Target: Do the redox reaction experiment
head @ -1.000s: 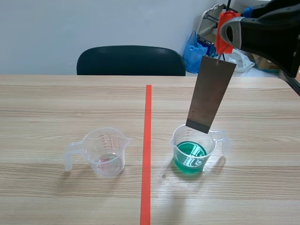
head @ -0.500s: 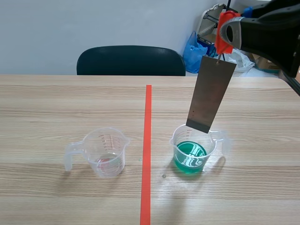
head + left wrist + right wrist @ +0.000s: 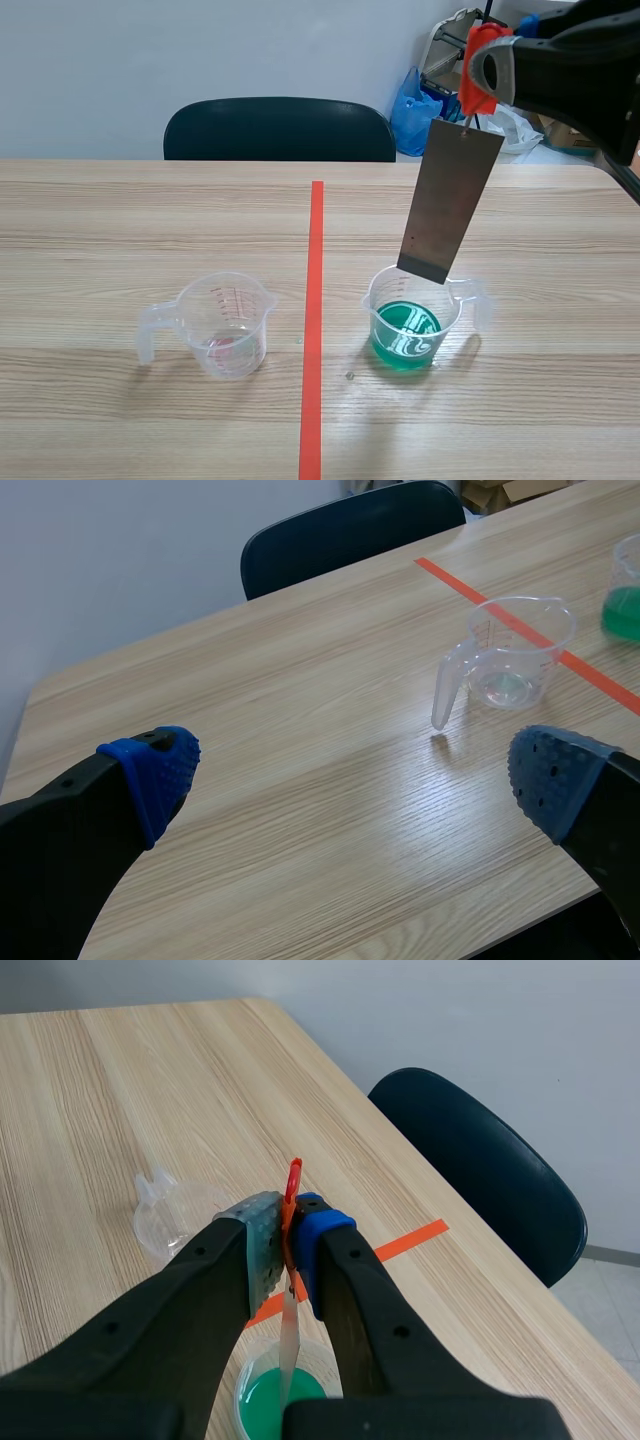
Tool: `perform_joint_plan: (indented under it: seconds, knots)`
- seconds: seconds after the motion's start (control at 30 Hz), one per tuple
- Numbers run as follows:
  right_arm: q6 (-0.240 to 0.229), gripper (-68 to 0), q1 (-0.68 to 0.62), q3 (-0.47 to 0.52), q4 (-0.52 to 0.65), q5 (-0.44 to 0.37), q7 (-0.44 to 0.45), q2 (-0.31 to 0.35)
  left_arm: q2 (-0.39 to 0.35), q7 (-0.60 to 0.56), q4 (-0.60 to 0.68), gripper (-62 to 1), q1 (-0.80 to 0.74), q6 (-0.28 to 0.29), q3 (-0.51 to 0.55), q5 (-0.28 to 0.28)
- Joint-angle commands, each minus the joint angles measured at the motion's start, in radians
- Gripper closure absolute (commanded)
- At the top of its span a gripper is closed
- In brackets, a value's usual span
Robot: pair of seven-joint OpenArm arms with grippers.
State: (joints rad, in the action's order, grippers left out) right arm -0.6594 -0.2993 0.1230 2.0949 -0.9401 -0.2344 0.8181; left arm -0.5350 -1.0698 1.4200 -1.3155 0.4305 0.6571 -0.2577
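Note:
A grey metal plate hangs by a red tab from my right gripper, which is shut on that tab. The plate's lower edge is just above the rim of a clear beaker of green liquid, right of the tape line. In the right wrist view the tab sticks up between the pads of the gripper, and the plate hangs edge-on over the green beaker. A second clear beaker stands left of the line. My left gripper is open over bare table, that beaker ahead of it.
An orange-red tape line runs down the middle of the wooden table. A dark chair stands behind the far edge, with a blue bag and clutter at the back right. The left arm does not show in the scene view.

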Motion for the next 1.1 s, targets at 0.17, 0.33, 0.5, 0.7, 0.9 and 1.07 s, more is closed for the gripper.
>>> perform_joint_plan:
  seconds: [0.17, 0.33, 0.5, 0.7, 0.9, 1.07]
  knots:
    - [0.004, -0.6, 0.014, 0.014, 0.014, -0.018, 0.015, 0.01, 0.0, -0.012, 0.003, -62.3, -0.001, 0.006, 0.002, -0.01]
    - [0.004, -0.6, 0.014, 0.014, 0.014, -0.018, 0.015, 0.01, 0.0, -0.012, 0.003, -62.3, -0.001, 0.006, 0.002, -0.01]
    - [0.004, -0.6, 0.014, 0.014, 0.014, -0.018, 0.015, 0.01, 0.0, -0.012, 0.003, -62.3, -0.001, 0.006, 0.002, -0.011]
    - [0.004, -0.6, 0.014, 0.013, 0.014, -0.018, 0.012, 0.01, -0.006, -0.012, 0.003, -62.3, -0.001, 0.006, 0.002, -0.011]
    - [0.004, -0.6, 0.031, 0.011, 0.014, -0.018, 0.012, 0.01, -0.074, 0.006, 0.0, -39.7, -0.001, 0.064, 0.001, -0.01]
    - [0.004, -0.6, 0.036, 0.011, 0.014, -0.018, 0.014, 0.01, -0.174, 0.051, 0.0, -14.0, 0.064, 0.204, -0.02, -0.011]
